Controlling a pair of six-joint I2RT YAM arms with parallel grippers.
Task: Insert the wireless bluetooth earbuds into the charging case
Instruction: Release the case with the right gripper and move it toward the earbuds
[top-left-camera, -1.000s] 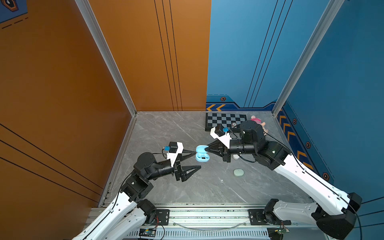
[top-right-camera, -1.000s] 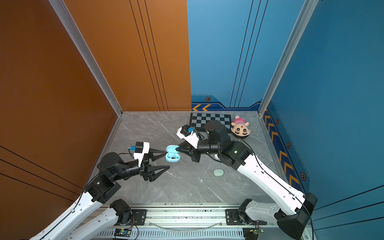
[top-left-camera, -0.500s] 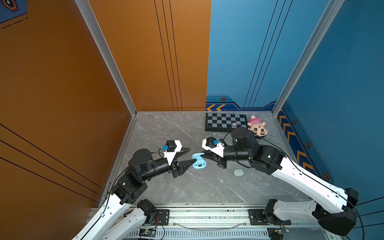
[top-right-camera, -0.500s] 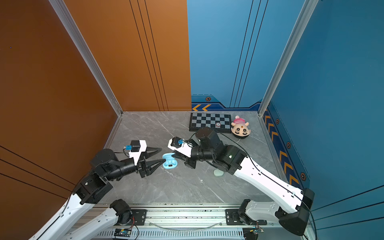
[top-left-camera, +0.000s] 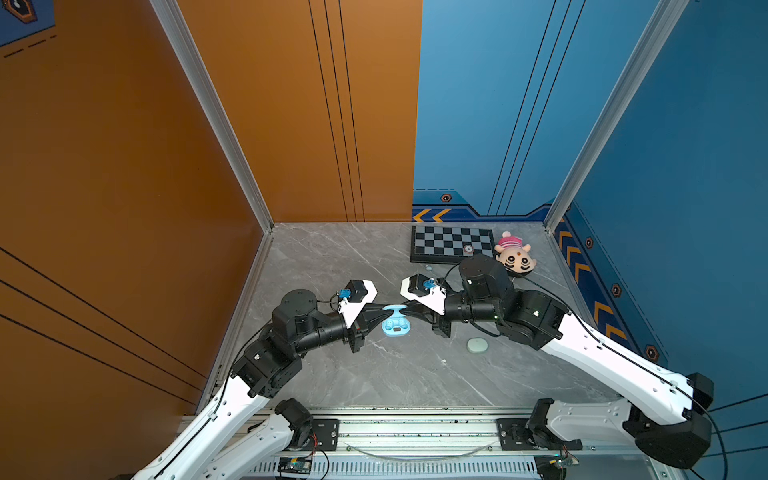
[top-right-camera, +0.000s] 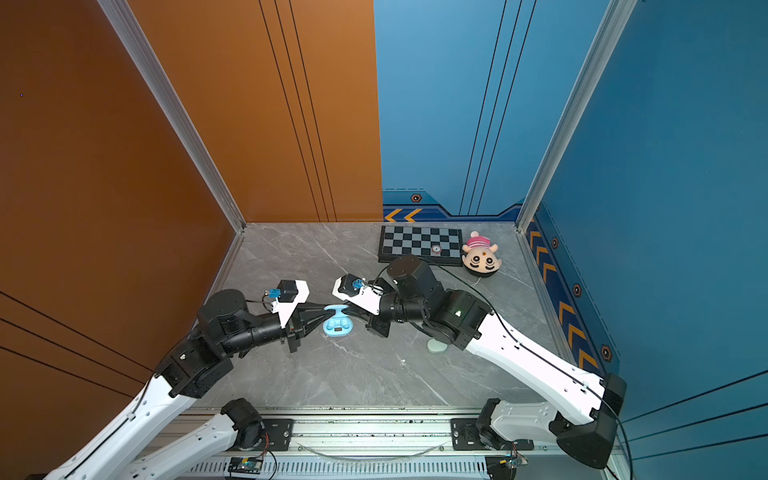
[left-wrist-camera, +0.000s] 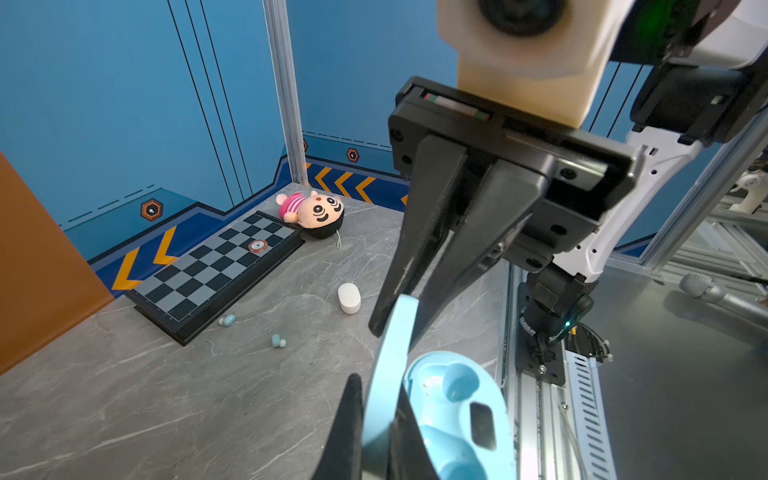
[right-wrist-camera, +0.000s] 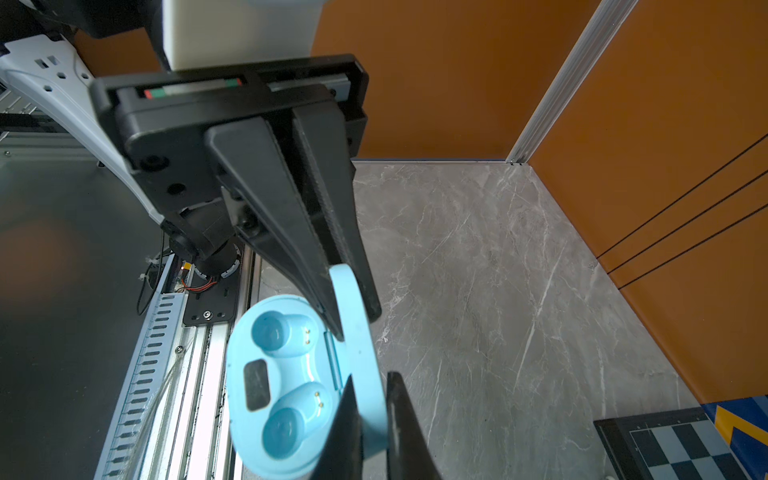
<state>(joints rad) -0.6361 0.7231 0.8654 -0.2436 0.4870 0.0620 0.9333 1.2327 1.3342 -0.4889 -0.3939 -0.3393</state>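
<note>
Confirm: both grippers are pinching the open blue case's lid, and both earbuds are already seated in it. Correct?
No. The left gripper and right gripper do pinch the lid of the open blue case, but the right wrist view shows both sockets empty; in the left wrist view two earbuds lie on the table by the chessboard.

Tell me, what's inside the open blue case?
The blue case holds two empty wells with gold contacts and a dark patch between them. The lid is edge-on, so its inner face is hidden.

Near floor (top-left-camera: 374, 374) open; chessboard (top-left-camera: 440, 243), plush toy (top-left-camera: 515, 257) crowd far corner.
</note>
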